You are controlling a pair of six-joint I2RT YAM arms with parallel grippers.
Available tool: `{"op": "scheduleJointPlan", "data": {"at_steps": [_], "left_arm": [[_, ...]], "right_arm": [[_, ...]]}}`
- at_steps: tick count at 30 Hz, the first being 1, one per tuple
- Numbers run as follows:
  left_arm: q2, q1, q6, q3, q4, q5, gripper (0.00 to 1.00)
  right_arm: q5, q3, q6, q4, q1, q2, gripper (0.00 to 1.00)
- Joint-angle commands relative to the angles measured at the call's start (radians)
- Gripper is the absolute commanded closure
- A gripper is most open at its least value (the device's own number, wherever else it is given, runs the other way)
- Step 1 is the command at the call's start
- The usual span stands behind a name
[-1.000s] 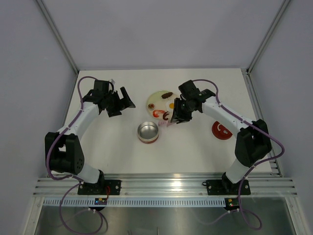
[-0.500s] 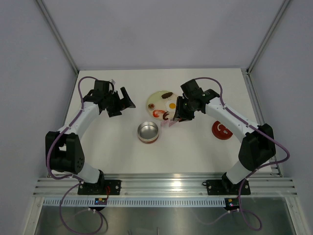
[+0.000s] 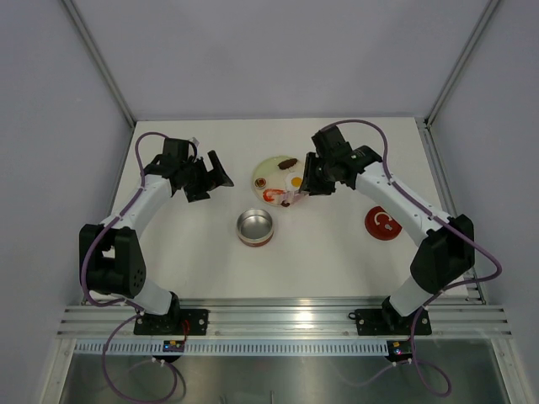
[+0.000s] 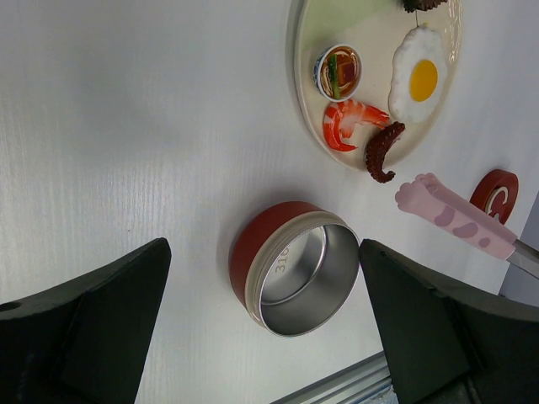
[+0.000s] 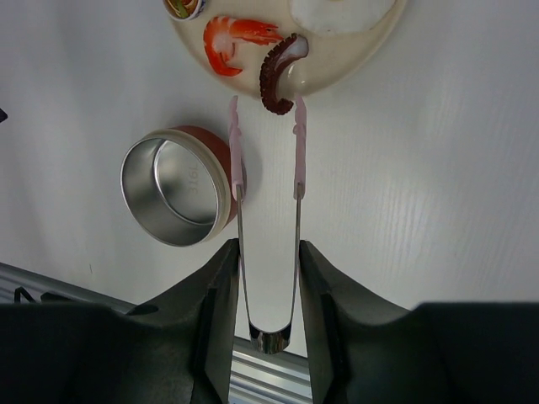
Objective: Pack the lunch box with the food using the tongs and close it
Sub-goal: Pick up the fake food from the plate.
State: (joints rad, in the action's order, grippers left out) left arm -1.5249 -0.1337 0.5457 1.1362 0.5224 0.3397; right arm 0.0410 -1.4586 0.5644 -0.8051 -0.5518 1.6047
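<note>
The right gripper [image 5: 268, 252] is clamped on thin pale pink tongs [image 5: 238, 160], their tips either side of a dark curled tentacle [image 5: 274, 80] on the pale round plate [image 5: 354, 50]. The shiny round metal tin [image 5: 202, 136] stands open mid-worktop; the left gripper [image 3: 210, 179] gapes wide

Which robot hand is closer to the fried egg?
The right one. The right gripper, shut on the tongs, is right next to the fried egg. The left gripper is open, well away on the plate's other side.

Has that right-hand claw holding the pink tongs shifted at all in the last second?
Yes. The right gripper has carried the tongs toward the table's far side, their tips now at the plate rim.
</note>
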Motion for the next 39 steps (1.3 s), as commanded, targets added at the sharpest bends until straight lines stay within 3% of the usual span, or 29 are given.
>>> {"op": "scheduleJointPlan", "data": {"at_steps": [1, 30, 35, 39], "left_arm": [[0.005, -0.001, -0.013, 0.0, -0.022, 0.005, 0.01], [-0.017, -0.001, -0.01, -0.003, -0.03, 0.007, 0.01], [-0.015, -0.001, -0.01, -0.004, -0.03, 0.01, 0.01], [-0.017, -0.001, -0.012, -0.003, -0.027, 0.01, 0.01]], "right_arm": [[-0.035, -0.074, -0.014, 0.026, -0.008, 0.035, 0.61], [-0.023, -0.089, -0.028, 0.069, -0.026, 0.167, 0.62], [-0.029, -0.089, -0.031, 0.063, -0.028, 0.167, 0.7], [-0.033, -0.089, -0.032, 0.058, -0.03, 0.155, 0.81]]}}
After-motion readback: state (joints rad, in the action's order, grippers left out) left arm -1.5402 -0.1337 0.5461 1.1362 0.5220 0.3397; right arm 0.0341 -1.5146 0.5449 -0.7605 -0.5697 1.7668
